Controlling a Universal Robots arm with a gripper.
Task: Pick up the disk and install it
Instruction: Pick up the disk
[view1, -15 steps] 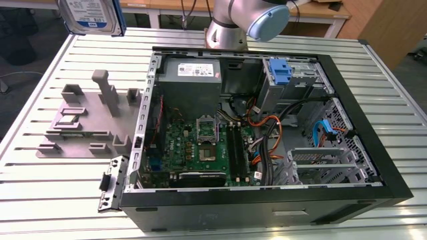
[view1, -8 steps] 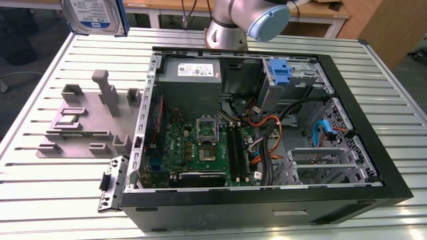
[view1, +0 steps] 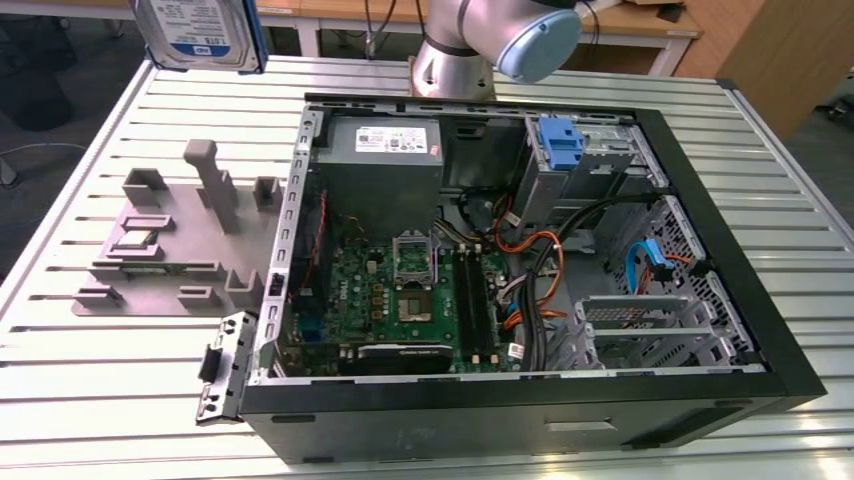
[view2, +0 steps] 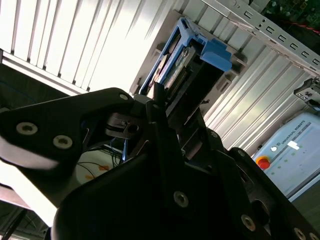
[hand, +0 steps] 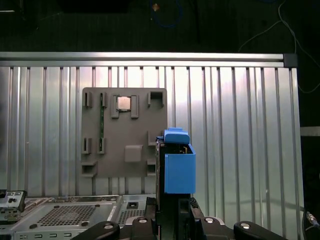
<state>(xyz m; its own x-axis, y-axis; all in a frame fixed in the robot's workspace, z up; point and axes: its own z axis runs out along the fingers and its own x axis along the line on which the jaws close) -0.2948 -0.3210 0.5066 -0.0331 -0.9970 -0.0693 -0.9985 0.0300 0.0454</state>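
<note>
Here the black pincer (view2: 162, 107) pinches the flat, blue-framed rectangular disk (view1: 200, 35)

blue-framed silver disk (view1: 200, 35) upright, aloft

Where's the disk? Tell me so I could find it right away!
Find the big open computer case on the slatted metal table. On the exterior view's left, beyond the grey plate beside the case, the disk is up in the air. It's a flat silver slab with a white-and-blue label and a blue frame, unlike the tall blue bracket inside the case.
</note>
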